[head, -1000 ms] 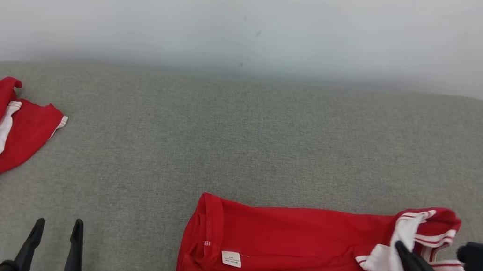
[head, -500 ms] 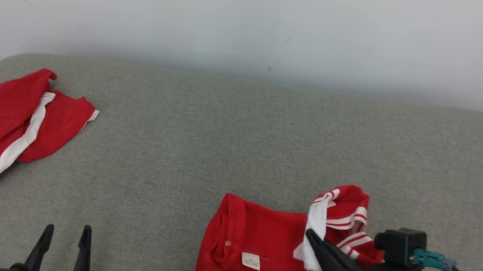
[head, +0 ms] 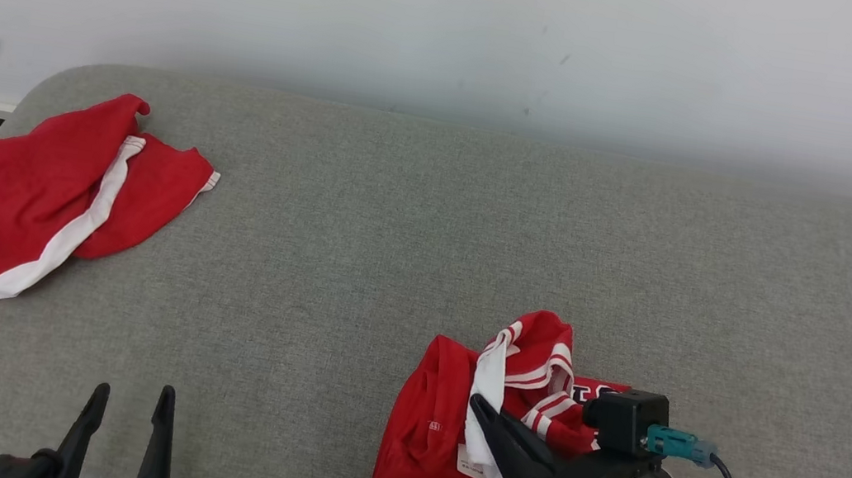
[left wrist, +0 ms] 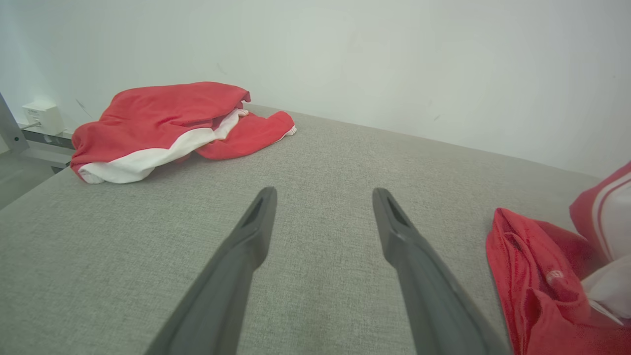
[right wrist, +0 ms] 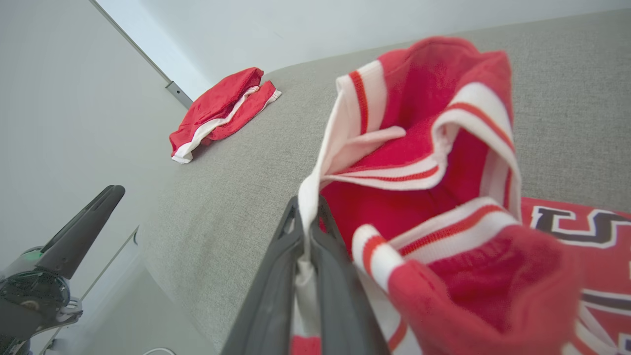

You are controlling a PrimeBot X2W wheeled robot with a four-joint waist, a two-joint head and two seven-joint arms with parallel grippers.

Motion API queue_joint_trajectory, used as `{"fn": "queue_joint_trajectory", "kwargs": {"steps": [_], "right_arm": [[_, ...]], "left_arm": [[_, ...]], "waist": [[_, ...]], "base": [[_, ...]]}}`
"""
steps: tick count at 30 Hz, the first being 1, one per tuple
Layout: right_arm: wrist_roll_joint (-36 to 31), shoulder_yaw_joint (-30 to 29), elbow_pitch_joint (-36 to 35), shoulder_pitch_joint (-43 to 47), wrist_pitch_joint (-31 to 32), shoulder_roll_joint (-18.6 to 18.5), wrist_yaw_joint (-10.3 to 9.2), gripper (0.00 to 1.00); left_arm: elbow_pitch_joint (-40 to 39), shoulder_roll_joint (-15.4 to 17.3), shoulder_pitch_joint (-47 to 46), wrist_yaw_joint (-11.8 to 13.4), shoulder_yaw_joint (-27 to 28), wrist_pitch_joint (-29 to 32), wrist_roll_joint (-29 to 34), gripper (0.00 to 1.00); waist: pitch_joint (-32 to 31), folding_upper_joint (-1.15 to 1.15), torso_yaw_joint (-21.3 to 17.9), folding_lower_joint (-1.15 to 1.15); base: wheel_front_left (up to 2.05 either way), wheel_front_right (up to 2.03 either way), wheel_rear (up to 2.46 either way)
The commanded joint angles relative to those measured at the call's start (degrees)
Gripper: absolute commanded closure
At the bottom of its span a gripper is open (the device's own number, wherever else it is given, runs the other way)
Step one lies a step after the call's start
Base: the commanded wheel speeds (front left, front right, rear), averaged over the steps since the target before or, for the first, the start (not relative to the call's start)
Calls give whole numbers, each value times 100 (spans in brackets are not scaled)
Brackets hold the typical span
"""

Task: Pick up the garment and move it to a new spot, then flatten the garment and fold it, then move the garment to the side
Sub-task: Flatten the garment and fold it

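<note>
**Seemingly mid-fold: robot holds red jersey by its collar**

Head view: at the near edge of the grey cushion (head: 394,226), the right gripper (head: 478,405) is clamped tight on the white-striped collar of the red jersey (head: 422,472). It holds the collar bunched above the shirt's body, which lies on the cushion. The left gripper (head: 132,394) hovers over the cushion's near-left edge, fingers spread wide and empty. A second red garment (head: 38,209) sits crumpled at the cushion's far-left corner. The cushion alone carries anything: these two garments.

Left wrist view: the parted fingers frame bare cushion.

Right wrist view: the two dark fingers pinch the white collar trim, and black lettering shows on the jersey's chest below.

The fold appears to be the step in hand. The next move likely calls for laying the collar end squarely over the hem end, then letting go.
</note>
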Motion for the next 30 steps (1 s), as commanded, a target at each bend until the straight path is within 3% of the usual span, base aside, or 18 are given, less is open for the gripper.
{"fn": "queue_joint_trajectory", "kwargs": {"steps": [1,8,18,30], "right_arm": [[-18,6,29,-80,-83,6,-14,0],[-86,-142,-127,-203,-757,-198,-14,0],[-413,-1270,-676,382,-1826,-403,-14,0],[-886,-1986,-941,1236,-2703,-178,-14,0]], "left_arm": [[16,-1,-78,-8,28,-5,-70,0],[49,-1,-12,-27,142,-5,-20,0],[-138,-1,30,-26,249,-5,25,0],[-303,-2,59,-6,303,-5,53,0]], "waist": [[29,0,15,0],[0,0,-185,0],[-15,0,-566,0],[-19,0,-765,0]], "base": [[0,0,0],[0,0,0],[0,0,0],[0,0,0]]}}
